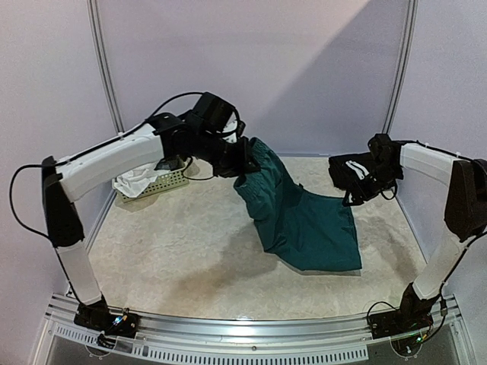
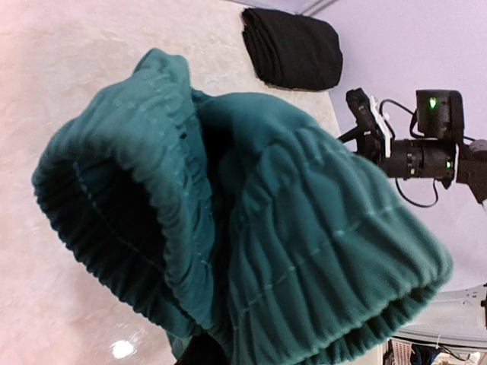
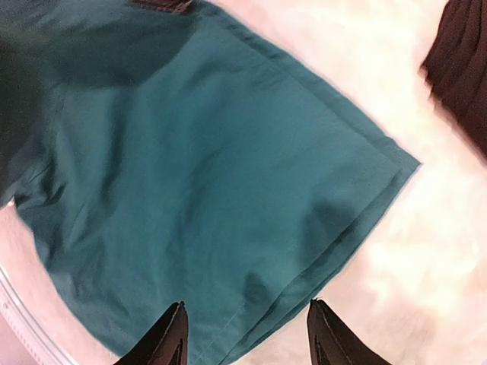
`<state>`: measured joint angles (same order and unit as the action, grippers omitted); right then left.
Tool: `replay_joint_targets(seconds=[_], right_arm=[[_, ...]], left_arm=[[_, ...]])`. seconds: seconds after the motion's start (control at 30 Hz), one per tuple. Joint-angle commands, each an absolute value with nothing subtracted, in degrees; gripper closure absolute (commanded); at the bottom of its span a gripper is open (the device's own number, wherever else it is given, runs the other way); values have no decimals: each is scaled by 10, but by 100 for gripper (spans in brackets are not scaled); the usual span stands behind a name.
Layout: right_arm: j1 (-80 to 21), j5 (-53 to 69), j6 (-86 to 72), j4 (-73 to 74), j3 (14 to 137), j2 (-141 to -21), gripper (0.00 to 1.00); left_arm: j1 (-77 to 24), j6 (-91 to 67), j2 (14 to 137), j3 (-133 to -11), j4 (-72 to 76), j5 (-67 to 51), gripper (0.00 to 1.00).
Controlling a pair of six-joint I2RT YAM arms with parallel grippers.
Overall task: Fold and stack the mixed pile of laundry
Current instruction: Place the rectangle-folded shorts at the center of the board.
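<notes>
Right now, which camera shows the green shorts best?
The top external view: the whole green shorts show, waistband raised, legs lying on the table. The left wrist view shows only the bunched waistband; the right wrist view only a flat leg.

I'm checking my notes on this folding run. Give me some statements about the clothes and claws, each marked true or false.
1. The left claw holds the teal shorts up by the waistband. True.
2. The right claw is shut on the shorts' hem. False: it is open above the hem, holding nothing.
3. The black trousers lie folded at the table's far right. True.
4. The white cloth lies spread flat mid-table. False: it sits bunched in the basket at far left.
5. The shorts hang wholly clear of the table. False: their leg end rests on it.
</notes>
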<state>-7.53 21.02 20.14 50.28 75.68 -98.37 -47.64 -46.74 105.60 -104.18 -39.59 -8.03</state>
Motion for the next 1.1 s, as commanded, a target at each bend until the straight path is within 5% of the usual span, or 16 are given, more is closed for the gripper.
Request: replay_joint_targets(seconds=[0.0,0.33,0.7,1.07], right_arm=[[-98,220,191,502,801,-1038,46],[-158,203,191,494,823,-1103,47],[-183,223,185,494,835,-1107,47],[-201,243,223,500,829,-1085,47]], left_arm=[[-444,-455,986,-951,-400,-33,100],[-372,-460,835,-750,-398,-25,100],[-354,-478,829,-764,-361,-65,100],[-338,-441,786,-725,-422,19,100]])
